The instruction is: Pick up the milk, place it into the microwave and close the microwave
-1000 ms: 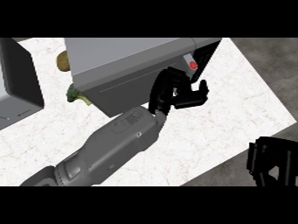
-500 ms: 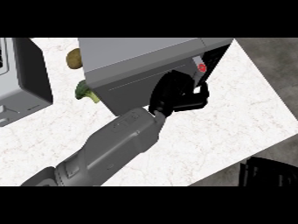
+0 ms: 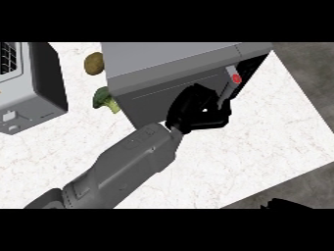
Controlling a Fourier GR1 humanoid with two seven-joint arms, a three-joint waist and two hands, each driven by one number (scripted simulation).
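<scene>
My left hand (image 3: 198, 110), fingers curled against microwave (image 3: 171, 73) door at 1 o'clock, has held it shut since a second ago (milk unseen, presumably inside). No push remains.

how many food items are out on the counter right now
2. A potato lies at the microwave's left side, and broccoli lies just below it, by the microwave's lower left corner. Others may be hidden behind the microwave or the left hand.
</scene>
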